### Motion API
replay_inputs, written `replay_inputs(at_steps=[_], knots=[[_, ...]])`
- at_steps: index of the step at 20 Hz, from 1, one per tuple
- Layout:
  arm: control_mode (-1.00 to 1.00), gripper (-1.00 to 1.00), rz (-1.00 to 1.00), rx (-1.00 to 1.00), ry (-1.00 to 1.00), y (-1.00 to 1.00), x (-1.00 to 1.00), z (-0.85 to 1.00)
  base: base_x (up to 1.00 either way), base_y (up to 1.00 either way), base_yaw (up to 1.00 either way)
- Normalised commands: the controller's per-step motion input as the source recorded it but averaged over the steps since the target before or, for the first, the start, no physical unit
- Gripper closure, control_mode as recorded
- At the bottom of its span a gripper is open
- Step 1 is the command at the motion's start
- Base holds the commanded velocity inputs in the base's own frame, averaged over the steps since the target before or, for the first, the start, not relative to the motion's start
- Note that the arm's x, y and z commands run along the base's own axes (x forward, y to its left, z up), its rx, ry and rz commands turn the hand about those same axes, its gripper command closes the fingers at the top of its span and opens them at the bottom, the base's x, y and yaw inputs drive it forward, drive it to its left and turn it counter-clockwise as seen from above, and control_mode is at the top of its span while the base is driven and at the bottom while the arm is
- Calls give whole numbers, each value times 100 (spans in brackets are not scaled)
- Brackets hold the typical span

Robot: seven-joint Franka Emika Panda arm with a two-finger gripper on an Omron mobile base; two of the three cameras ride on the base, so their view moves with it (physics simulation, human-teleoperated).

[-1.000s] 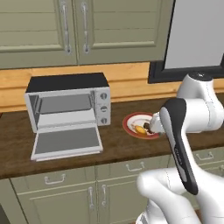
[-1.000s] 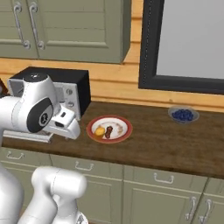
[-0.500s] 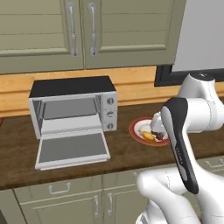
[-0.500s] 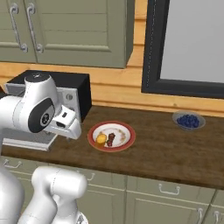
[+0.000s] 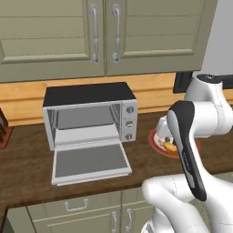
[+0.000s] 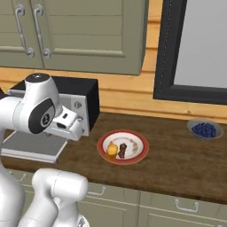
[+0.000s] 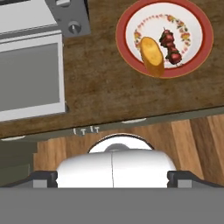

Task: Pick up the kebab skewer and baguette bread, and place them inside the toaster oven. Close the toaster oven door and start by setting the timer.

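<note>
Lying parallel on plate (image 7: pixel 199 46) — skewer (image 7: pixel 171 47), baguette (image 7: pixel 152 56).

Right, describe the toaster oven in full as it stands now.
The toaster oven is a boxy silver countertop unit with a black top. It stands on the dark wooden counter against the wood-panelled wall, below the green cabinets. Its door, silver-framed with a grey pane, is dropped flat open toward the front, showing a bare grey cavity. Three round knobs run down its right side. The red-rimmed plate sits apart from it.

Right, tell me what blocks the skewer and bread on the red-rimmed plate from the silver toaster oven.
Nothing visible: bare dark wooden counter separates the red-rimmed plate from the boxy silver toaster oven, and its drop-down glass door lies open.
</note>
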Motion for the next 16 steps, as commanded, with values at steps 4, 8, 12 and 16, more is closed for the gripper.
replay_inputs(at_steps=[4, 8, 12, 16], knots=[[100, -100, 0, 0, 0, 0, 0, 0, 34, 30, 0], [100, -100, 0, 0, 0, 0, 0, 0, 41, 24, 0], [100, -100, 0, 0, 0, 0, 0, 0, 43, 23, 0], [100, -100, 0, 0, 0, 0, 0, 0, 44, 19, 0]])
